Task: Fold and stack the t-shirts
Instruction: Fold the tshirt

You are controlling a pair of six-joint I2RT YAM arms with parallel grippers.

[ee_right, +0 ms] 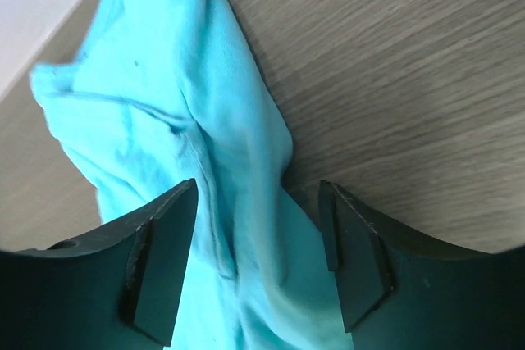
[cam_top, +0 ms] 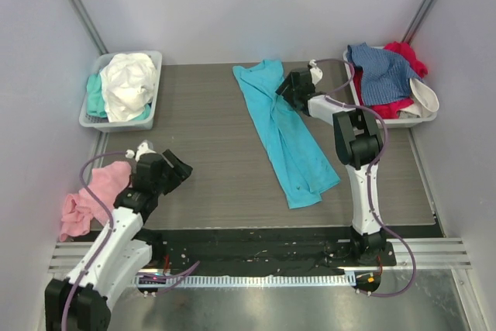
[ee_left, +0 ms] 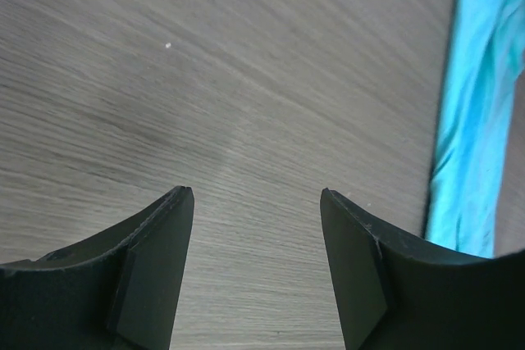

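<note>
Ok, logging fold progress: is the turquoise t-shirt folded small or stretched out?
Stretched out: the turquoise t-shirt lies as a long narrow strip on the table.

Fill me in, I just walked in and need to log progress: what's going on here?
Two robot arms are working on folding t-shirts. The turquoise t-shirt lies as a long rumpled strip across the table, folded lengthwise. The right gripper hangs open over its far end, gripping nothing. The left gripper is open over bare table, beside a crumpled pink t-shirt. Others wait heaped in the left tray and the right tray.
</note>
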